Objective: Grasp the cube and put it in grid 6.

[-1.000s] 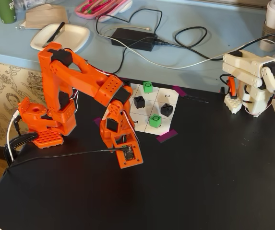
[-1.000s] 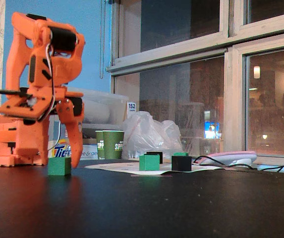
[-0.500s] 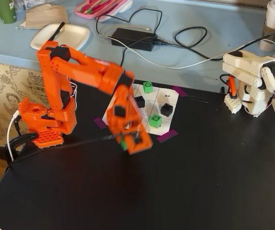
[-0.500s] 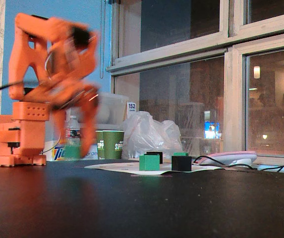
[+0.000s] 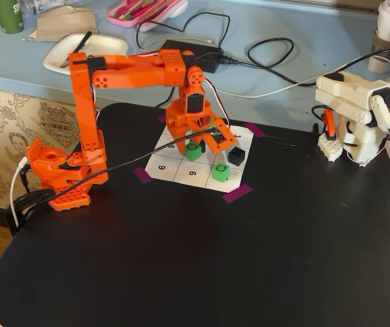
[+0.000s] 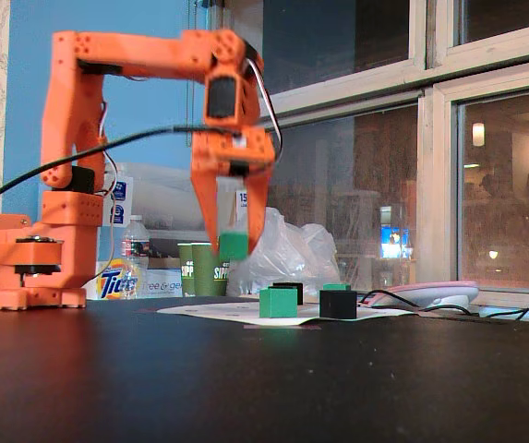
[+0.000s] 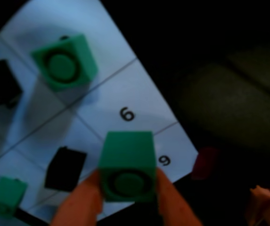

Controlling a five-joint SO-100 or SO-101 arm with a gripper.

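Observation:
My orange gripper [image 5: 196, 152] is shut on the green cube [image 5: 192, 150] and holds it in the air above the paper grid [image 5: 155, 161]. A fixed view from the side shows the cube [image 6: 234, 245] well above the paper, between the gripper's [image 6: 234, 249] two fingers. In the wrist view the cube [image 7: 126, 165] sits between the fingertips [image 7: 80, 200], black ring facing the camera. Grid 6 [image 7: 118, 96] is the bare white cell just beyond the cube. In a fixed view it is the front middle cell [image 5: 196, 178].
A second green cube [image 5: 220, 170] stands in the corner cell beside grid 6, also in the wrist view [image 7: 64, 61]. A black cube [image 5: 236, 155] is behind it. Another black cube [image 7: 65, 168] and a third green cube [image 7: 4, 197] stand on the grid. A white arm [image 5: 358, 109] stands at right.

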